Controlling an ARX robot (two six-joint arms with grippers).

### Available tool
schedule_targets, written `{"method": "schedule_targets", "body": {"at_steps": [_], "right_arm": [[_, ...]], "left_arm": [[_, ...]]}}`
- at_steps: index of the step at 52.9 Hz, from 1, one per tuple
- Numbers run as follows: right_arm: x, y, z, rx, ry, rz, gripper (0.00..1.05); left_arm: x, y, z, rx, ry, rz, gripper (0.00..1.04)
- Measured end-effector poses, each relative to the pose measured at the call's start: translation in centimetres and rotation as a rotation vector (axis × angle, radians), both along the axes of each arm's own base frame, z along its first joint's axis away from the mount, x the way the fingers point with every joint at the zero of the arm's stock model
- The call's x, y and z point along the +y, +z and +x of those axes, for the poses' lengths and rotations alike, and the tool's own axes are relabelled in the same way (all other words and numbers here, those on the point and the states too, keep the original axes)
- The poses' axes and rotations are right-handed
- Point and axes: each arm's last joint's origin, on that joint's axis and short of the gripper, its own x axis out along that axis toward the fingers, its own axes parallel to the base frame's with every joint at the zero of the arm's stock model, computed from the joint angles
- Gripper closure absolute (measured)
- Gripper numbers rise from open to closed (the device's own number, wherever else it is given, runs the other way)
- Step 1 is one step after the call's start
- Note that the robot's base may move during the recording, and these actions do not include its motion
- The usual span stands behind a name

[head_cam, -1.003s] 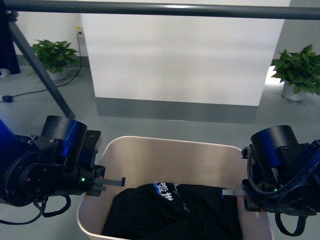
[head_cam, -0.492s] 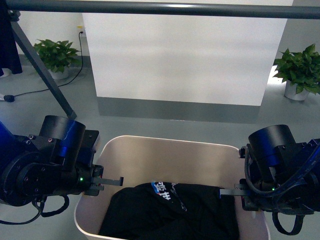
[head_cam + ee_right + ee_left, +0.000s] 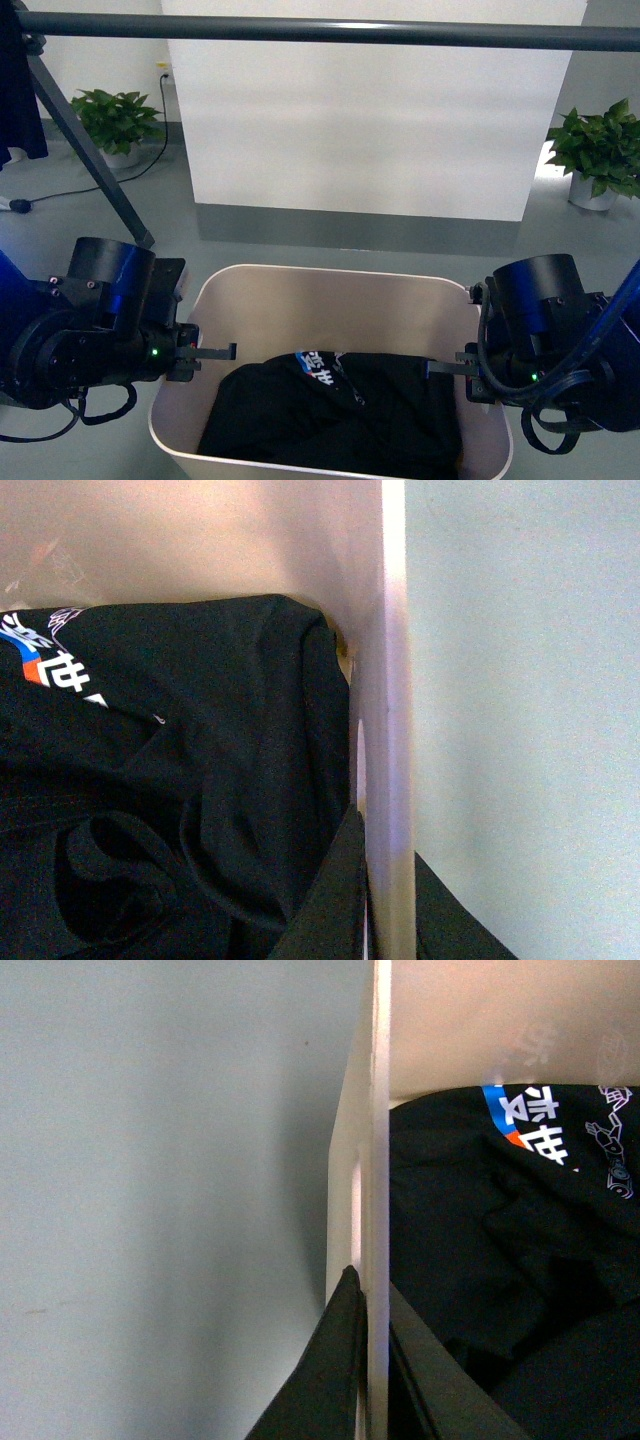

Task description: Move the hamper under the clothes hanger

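The beige hamper [image 3: 330, 300] stands on the floor between my arms, with black clothes [image 3: 330, 410] inside. My left gripper [image 3: 200, 356] is shut on the hamper's left rim [image 3: 379, 1160]. My right gripper [image 3: 455, 368] is shut on its right rim [image 3: 392, 680]. The clothes hanger's dark grey bar [image 3: 320, 30] runs across the top of the front view, beyond the hamper. Its angled leg [image 3: 85, 150] slopes down at the left.
A white wall panel [image 3: 370, 120] with a grey base stands behind the hanger. Potted plants sit at the back left [image 3: 115, 118] and back right [image 3: 595, 150]. A dark blue garment [image 3: 18, 95] hangs at the far left. A cable [image 3: 90, 185] lies on the grey floor.
The hamper and both grippers have shifted forward across the floor. More of the hamper's front rim shows, and the hanger bar sits lower in the front view.
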Motion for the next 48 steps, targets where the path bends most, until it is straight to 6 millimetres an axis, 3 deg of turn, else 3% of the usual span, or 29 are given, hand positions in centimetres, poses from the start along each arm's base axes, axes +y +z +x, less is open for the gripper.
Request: {"method": "schedule_targets", "body": {"at_steps": [17,34,42,48], "right_arm": [[0.3,-2.2,1.4,0.095,0.020,-0.032,1.02],[0.4,-3.7,1.5,0.118,0.016,-0.048,1.02],[0.4,-3.9,1.5,0.105,0.012,-0.054,0.89],[0.5,-3.7,1.6,0.094,0.019,-0.056,0.71]], "left_arm": [[-0.2,-2.9,1.0,0.066,0.015,0.031,1.01],[-0.6,-3.9,1.3,0.084,0.004,0.035,1.00],[-0.9,-3.8,1.3,0.100,-0.023,0.025,0.79],[-1.2,-3.8,1.3,0.095,-0.034,0.026,0.61]]}}
